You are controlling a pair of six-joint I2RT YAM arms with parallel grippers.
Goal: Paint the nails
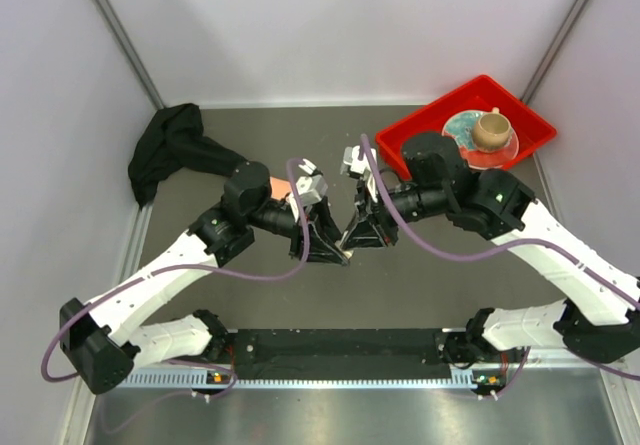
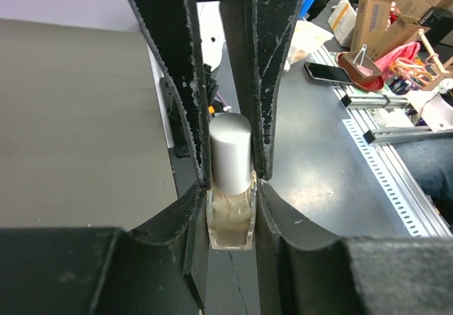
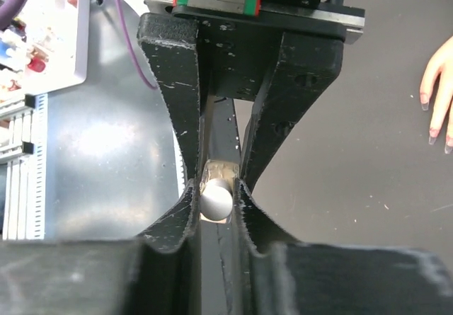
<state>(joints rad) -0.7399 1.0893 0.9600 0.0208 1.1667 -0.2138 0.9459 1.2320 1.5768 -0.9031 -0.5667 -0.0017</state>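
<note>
Both grippers meet over the middle of the table. My left gripper (image 2: 231, 187) is shut on the glass body of a small nail polish bottle (image 2: 231, 219) of pale tan liquid. My right gripper (image 3: 216, 191) is shut on its silvery white cap (image 3: 216, 199), which faces it end-on. From above, the left gripper (image 1: 333, 253) and right gripper (image 1: 352, 243) touch tip to tip and partly hide the bottle. The pink mannequin hand (image 3: 439, 88) lies at the right edge of the right wrist view, its small nails (image 3: 432, 137) at the fingertips. Its black sleeve (image 1: 170, 150) lies at the back left.
A red tray (image 1: 530, 123) stands at the back right, holding a plate (image 1: 460, 128) with a tan cup (image 1: 491, 131). Grey walls close in the table on the left, back and right. My left arm covers most of the mannequin hand (image 1: 281, 187) in the top view.
</note>
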